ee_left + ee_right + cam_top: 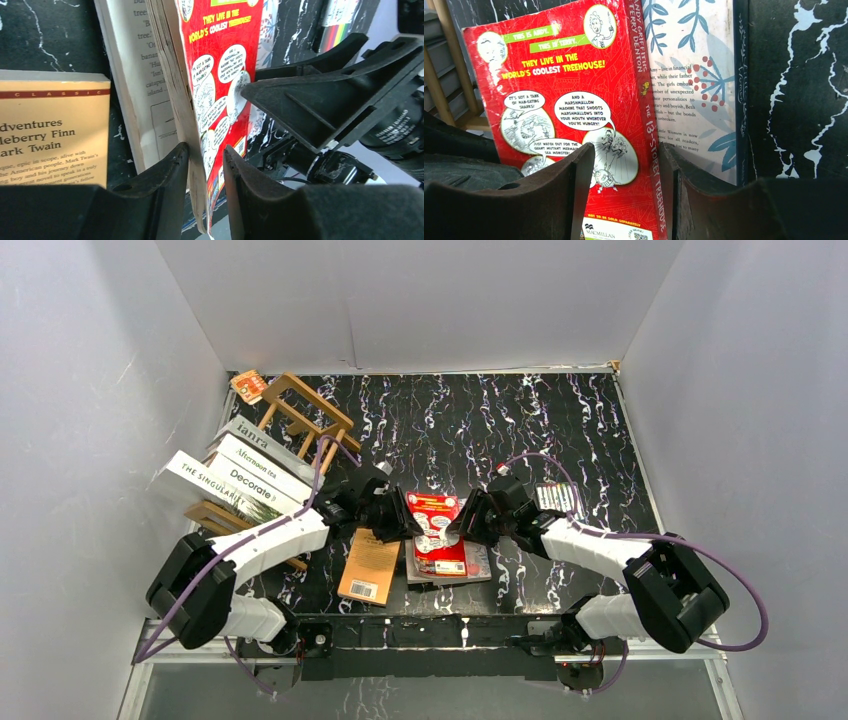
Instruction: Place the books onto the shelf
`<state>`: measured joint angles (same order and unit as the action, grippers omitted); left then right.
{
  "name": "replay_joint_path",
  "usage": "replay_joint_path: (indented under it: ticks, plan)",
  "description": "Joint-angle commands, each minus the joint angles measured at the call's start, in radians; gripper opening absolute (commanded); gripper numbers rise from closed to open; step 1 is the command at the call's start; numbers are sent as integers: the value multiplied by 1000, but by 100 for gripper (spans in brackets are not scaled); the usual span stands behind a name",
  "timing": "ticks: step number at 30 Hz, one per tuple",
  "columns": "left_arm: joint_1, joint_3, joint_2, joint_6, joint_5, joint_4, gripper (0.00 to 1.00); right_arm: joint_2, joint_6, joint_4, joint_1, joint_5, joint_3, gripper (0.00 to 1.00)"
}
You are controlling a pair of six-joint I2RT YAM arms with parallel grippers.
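Observation:
A red illustrated book (437, 525) (569, 75) lies tilted over a white leaf-cover book (480, 562) (694, 75) at the table's middle front. My left gripper (402, 521) (206, 150) is shut on its page edge (175, 75), one finger on the pages and one at the cover. From the other side, my right gripper (463, 525) (626, 147) is part open at its spine edge. An orange paperback (369, 565) (50, 135) lies flat just left of them. The wooden shelf (305, 415) (444, 85) stands at the far left with several books (245, 475) leaning in it.
A pack of coloured markers (556, 498) (336, 35) lies right of my right gripper. A small orange card (248, 386) sits in the back left corner behind the shelf. White walls close in the table on three sides.

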<state>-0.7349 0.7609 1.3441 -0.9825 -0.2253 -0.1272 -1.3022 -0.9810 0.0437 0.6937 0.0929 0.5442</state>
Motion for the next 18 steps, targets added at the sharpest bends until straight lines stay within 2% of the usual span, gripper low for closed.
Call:
replay_joint_path:
  ticks: [1, 6, 11, 16, 18]
  plan:
    - [-4, -15, -25, -44, -46, 81, 31, -16, -32, 10, 12, 65, -32, 58]
    - [-3, -54, 14, -94, -81, 122, 40, -13, -48, 51, 12, 91, -58, 58]
    - [-3, -71, 40, -143, -38, 96, 43, -12, -63, 70, 11, 101, -76, 58]
    - [-3, -81, 22, -157, -38, 103, 42, -13, -64, 70, 12, 102, -76, 58]
    - [-3, -83, 12, -165, -45, 115, 37, -14, -67, 68, 12, 100, -77, 58]
